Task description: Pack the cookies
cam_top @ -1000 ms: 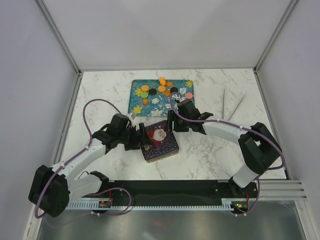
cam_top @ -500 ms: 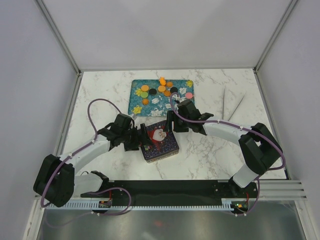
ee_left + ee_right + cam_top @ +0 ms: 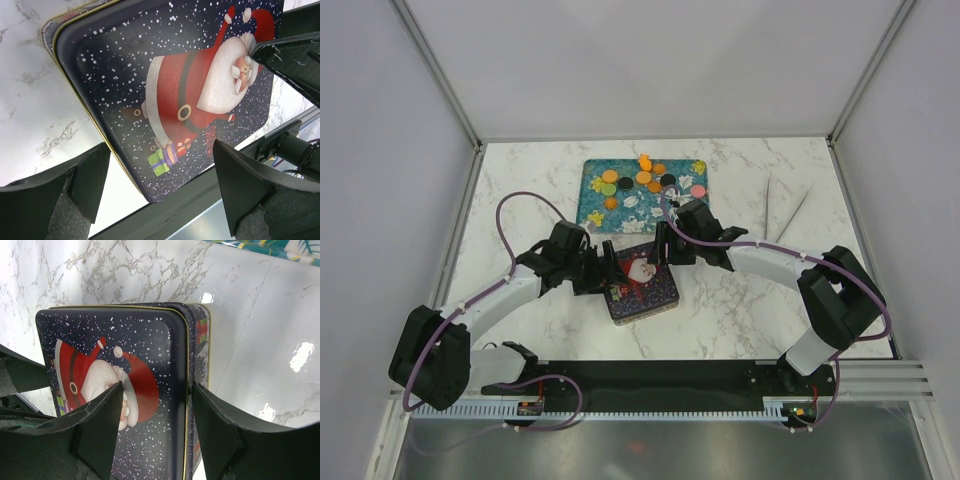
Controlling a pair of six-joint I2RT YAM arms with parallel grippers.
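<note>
Flat cookies, cluster spread left-right

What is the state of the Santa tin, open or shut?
Shut. The tin's Santa lid lies flat on top, its gold edge running along the side wall.

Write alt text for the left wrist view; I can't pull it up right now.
A dark blue tin with a Santa picture on its lid fills the frame, lying on the white marble table. The left gripper is open, its two dark fingers wide apart at the bottom corners with the tin's near corner between them.
</note>
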